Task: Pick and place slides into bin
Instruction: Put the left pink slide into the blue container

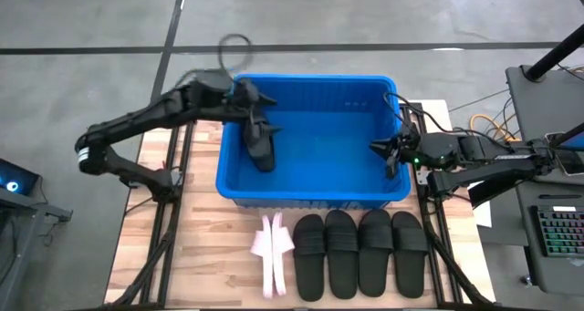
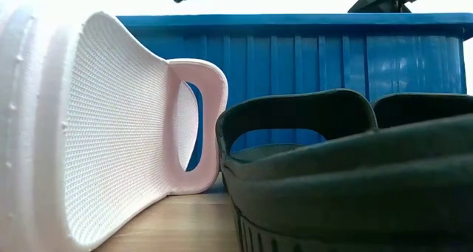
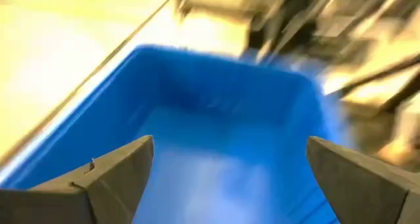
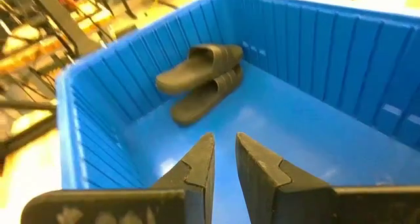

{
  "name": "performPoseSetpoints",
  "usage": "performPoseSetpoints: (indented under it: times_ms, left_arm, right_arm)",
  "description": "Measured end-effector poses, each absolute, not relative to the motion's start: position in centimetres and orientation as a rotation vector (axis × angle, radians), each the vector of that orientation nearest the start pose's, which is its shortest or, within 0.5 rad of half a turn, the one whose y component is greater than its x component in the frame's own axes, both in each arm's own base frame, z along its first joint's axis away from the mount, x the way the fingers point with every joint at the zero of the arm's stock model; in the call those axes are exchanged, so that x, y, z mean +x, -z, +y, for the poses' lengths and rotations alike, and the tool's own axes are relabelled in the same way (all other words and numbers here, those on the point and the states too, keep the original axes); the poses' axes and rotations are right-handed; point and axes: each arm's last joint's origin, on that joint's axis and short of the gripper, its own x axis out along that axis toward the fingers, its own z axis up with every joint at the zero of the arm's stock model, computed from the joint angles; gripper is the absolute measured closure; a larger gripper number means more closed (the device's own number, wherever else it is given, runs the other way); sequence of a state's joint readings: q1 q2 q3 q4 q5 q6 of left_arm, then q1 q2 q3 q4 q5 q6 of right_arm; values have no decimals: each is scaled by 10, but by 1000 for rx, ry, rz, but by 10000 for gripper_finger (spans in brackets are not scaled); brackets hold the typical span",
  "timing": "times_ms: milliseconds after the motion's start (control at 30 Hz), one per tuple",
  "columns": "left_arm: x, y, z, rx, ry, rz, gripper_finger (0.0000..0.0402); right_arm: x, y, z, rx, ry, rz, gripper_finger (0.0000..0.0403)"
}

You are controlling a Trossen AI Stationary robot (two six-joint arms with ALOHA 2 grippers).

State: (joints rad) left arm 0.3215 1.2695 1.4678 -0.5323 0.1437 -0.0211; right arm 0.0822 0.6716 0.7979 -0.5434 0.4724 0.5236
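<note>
The blue bin [image 1: 310, 188] stands mid-table. Two black slides [image 1: 258, 139] lie in it by its left wall, one partly on the other, as the right wrist view [image 4: 200, 76] also shows. My left gripper [image 1: 260, 99] hangs wide open and empty over the bin's far left part [image 3: 230, 158]. My right gripper [image 1: 383, 150] is over the bin's right wall, fingers nearly together and empty [image 4: 224, 142]. A pale pink pair [image 1: 274, 252] stands on its edges in front of the bin. Beside it several black slides [image 1: 360, 252] lie flat.
The low view looks past a pink slide [image 2: 111, 126] and a black slide [image 2: 332, 171] to the bin's near wall [image 2: 332, 52]. A keyboard [image 1: 557, 229] and cables lie off the table's right edge. The bin's floor shows bare blue at its middle and right.
</note>
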Motion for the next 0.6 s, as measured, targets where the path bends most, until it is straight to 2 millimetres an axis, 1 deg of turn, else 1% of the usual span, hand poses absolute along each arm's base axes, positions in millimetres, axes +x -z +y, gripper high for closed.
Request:
performPoseSetpoints:
  times_ms: [67, 133, 167, 267, 400, 500, 600]
  left_arm:
    - [245, -444, 70, -131, -111, 222, 20]
    - [239, -454, 62, -140, -66, 157, 20]
    - [235, -460, 59, -131, -47, 117, 20]
    - [224, -469, 50, -116, -18, 64, 20]
    - [217, -473, 45, -122, -7, 49, 20]
    - [215, -474, 44, -186, -8, 42, 20]
    - [215, -475, 44, -230, -8, 41, 20]
  right_arm:
    - [137, -325, -2, 411, 467, 244, 349]
    - [139, -331, -1, 435, 430, 184, 349]
    - [140, -334, 0, 451, 393, 153, 349]
    - [145, -348, 4, 501, 223, 50, 349]
    - [154, -367, 10, 530, 8, -112, 348]
    - [165, -375, 18, 481, -113, -196, 348]
    - [179, -379, 30, 415, -194, -191, 348]
